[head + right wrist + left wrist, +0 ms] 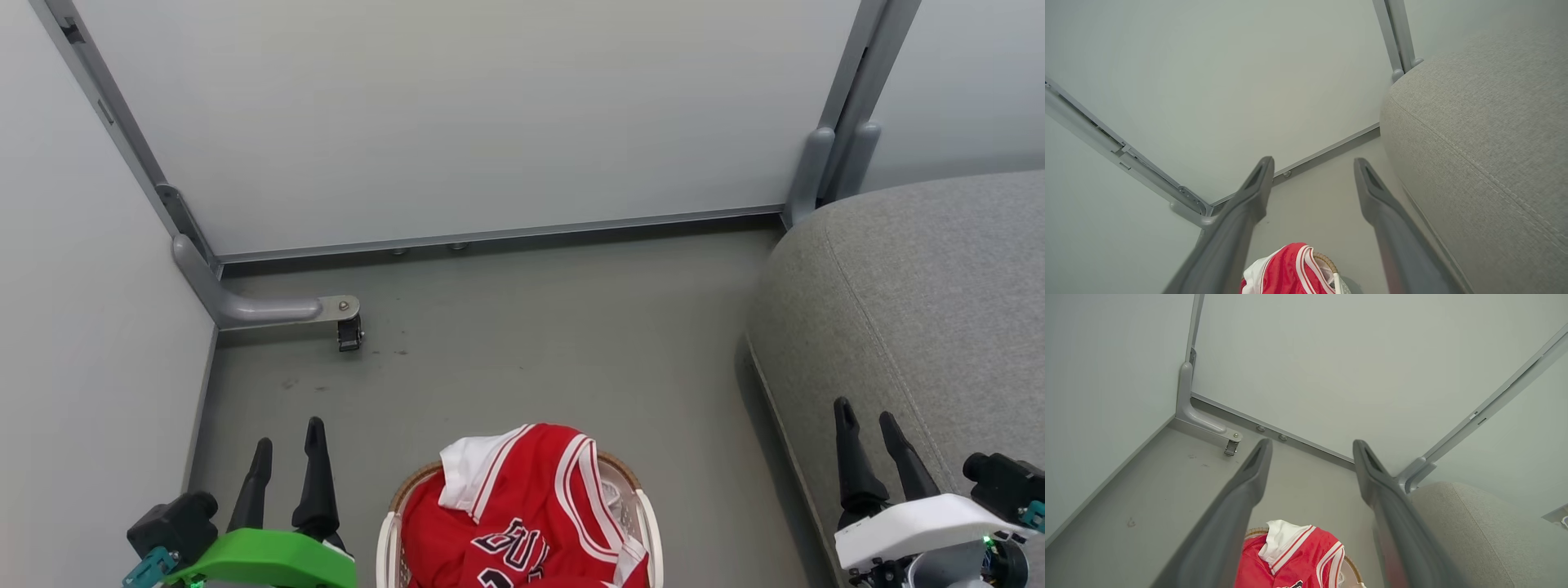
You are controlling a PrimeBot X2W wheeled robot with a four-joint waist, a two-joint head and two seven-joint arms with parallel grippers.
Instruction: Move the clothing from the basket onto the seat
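Behind the oval cream-white plastic laundry basket with a brown woven rim (387, 539), pale grey-white wall panels (457, 122) in grey metal frames close off the corner. To the right of the basket, apart from it across a strip of floor, sits the large grey woven-fabric couch with rounded edges and a stitched seam (922, 310). The basket stands on the dull grey floor (531, 343), at the bottom middle of the head view.

The red basketball-style clothing with white striped trim, dark chest lettering and a white sleeve (522, 498) lies heaped in the basket, bulging above its rim, with the sleeve folded over the far left edge.

The left gripper with two long dark fingers and a green housing (289, 433) hangs just left of the basket. Its jaws are spread wide and empty, clear of the cloth. The right gripper with a white housing (865, 410) hangs well to the right of the basket, over the couch's front edge, also spread wide and holding nothing.

Far back and left of the basket, a small black caster on a grey metal foot (349, 333) rests on the floor.
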